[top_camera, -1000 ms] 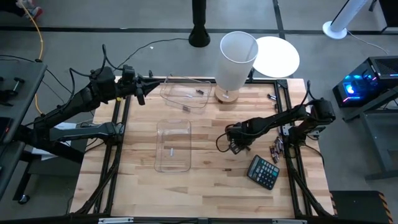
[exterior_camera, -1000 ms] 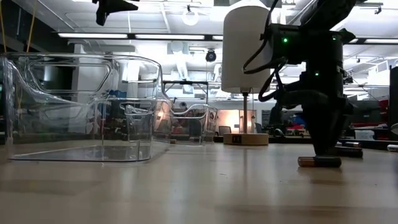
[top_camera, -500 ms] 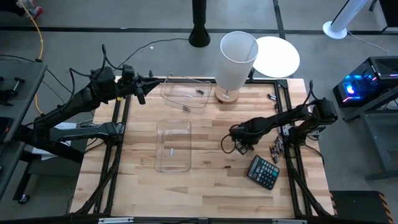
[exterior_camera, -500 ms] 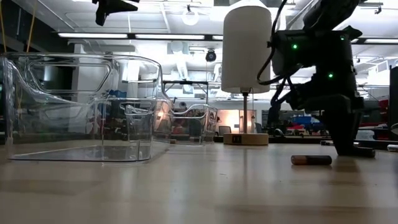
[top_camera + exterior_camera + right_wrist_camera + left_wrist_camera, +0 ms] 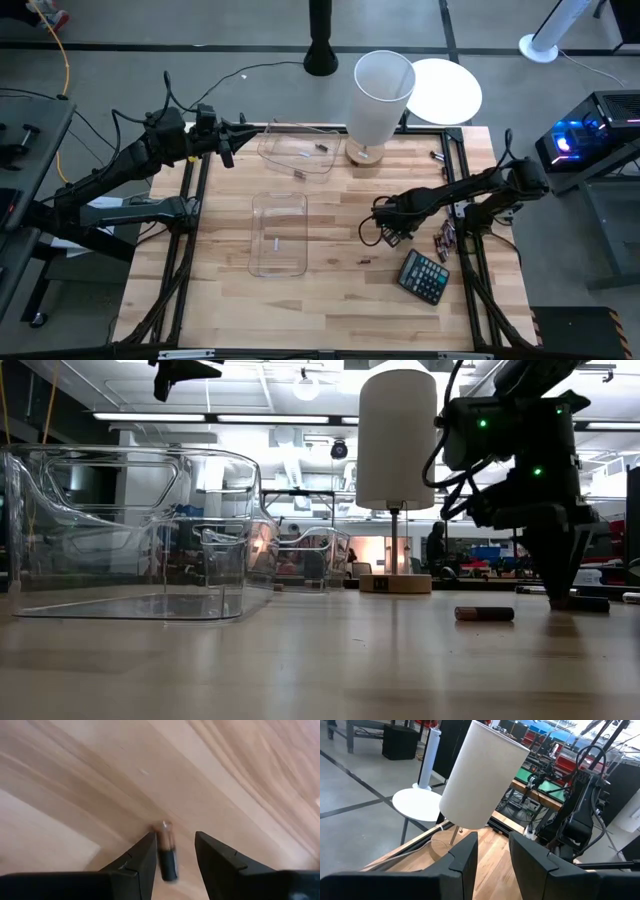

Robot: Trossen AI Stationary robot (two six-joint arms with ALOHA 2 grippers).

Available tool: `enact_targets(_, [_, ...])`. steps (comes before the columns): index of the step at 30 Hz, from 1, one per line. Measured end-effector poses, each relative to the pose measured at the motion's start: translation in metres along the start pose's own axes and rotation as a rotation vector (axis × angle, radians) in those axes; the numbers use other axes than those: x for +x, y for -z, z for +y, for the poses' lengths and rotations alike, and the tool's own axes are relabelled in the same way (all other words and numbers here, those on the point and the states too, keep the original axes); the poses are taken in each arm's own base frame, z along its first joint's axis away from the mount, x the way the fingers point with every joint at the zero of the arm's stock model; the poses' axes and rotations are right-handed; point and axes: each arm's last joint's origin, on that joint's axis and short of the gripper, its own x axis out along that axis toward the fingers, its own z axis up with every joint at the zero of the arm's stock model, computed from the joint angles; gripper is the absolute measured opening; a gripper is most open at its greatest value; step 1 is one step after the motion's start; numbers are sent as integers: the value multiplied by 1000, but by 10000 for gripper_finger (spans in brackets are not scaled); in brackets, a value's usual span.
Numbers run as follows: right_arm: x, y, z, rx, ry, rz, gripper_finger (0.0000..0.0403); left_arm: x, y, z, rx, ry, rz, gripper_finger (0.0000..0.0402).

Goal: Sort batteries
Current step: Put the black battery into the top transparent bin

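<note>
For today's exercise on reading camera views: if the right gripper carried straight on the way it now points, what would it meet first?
Probably the battery lying between the open fingers of the right gripper, then the wooden table beneath it; how much gap remains is unclear.

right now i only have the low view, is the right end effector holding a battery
observer: no, the right end effector is open; its wrist view shows a battery lying on the wood in the gap
operator: left arm?
observer: from above it waits at the far left by the far bin, left end effector open
operator: anything sorted
observer: from above, one cell in the near bin, two in the far bin
</note>
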Motion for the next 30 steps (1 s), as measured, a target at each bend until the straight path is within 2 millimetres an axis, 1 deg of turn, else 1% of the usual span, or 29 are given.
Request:
enact_targets(4, [-1, 3, -1, -58, -23, 52, 129, 0, 0, 0, 0, -1, 0, 106])
enact_targets(10, [0, -3, 2, -82, -20, -27, 129, 0, 0, 0, 1, -3, -1, 106])
enact_targets(13, [8, -6, 0, -76, -14, -4, 129, 0, 0, 0, 0, -3, -1, 106])
enact_targets(18, [27, 1, -7, -18, -43, 48, 129, 0, 0, 0, 0, -2, 0, 106])
enact_targets(21, [30, 3, -9, -1, -48, 51, 129, 0, 0, 0, 0, -3, 0, 106])
enact_targets(24, [29, 1, -7, -31, -63, 44, 127, 0, 0, 0, -1, -3, 0, 106])
enact_targets(26, [28, 0, -4, -53, -71, 40, 113, 0, 0, 0, 0, -3, 0, 106])
enact_targets(27, [26, -2, -3, -61, -76, 34, 97, 0, 0, 0, -1, -3, 0, 106])
enact_targets(29, [21, -6, 2, -65, -86, 12, 47, 0, 0, 0, -1, -3, 0, 106])
enact_targets(30, [17, -8, 3, -69, -88, 1, 28, 0, 0, 0, -1, -3, 0, 106])
